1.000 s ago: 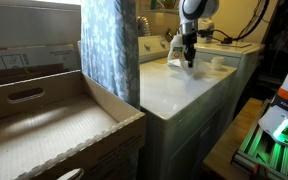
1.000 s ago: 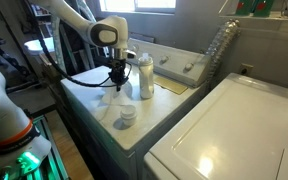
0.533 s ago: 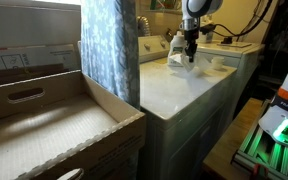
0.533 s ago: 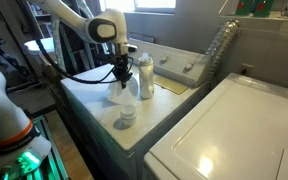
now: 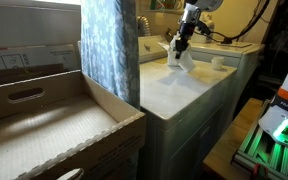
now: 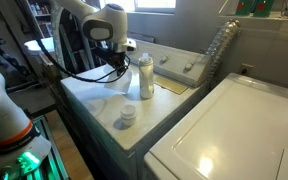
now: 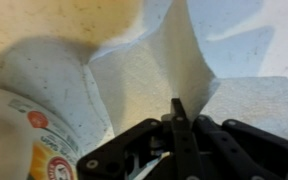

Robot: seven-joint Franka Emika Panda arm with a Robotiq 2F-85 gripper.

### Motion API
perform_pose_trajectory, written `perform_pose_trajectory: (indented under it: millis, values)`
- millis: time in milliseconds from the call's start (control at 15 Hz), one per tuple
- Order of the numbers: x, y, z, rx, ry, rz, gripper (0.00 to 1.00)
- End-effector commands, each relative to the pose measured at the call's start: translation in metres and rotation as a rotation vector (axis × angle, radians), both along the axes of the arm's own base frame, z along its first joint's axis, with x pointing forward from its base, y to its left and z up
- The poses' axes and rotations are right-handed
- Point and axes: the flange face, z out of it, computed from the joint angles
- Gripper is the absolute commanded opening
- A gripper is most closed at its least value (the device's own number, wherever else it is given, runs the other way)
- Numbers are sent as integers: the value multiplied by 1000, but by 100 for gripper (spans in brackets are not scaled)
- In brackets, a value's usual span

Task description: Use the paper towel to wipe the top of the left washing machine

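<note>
The tool (image 7: 177,108) is pinched shut on the paper towel (image 7: 154,65), which fans out from its fingers in loose white folds. The towel hangs over the left washing machine (image 6: 92,100), the bench for all this. I can't tell whether it touches the top.

The towel looks feather-light, soft and floppy. Held by one bunched edge, it would likely drag and crumple rather than wipe flat, so it wants pressing down gently.

In an exterior view, a detergent bottle (image 6: 144,75) stands just beside the tool (image 6: 118,68) at 3 o'clock. A small cup (image 6: 128,116) sits on the bench toward 6 o'clock. Both look easy to knock over and would crowd any broad stroke.
</note>
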Motion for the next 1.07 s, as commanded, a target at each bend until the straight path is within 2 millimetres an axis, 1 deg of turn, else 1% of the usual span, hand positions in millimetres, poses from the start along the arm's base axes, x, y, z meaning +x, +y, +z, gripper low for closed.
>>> perform_pose_trajectory:
  millis: [0,133,200,333,400,600,733,1000]
  values:
    - [-3,6,-3,190,-33,24,0]
    - [-4,8,-7,267,-24,41,0]
    - [-6,8,-14,268,16,53,0]
    - [-9,4,-34,155,116,44,0]
    - [-10,1,-45,98,137,29,0]
    - [-13,-5,-71,4,221,23,0]
    - [-14,-11,-80,-32,254,22,0]
    - [-18,-29,-91,-180,305,-22,0]
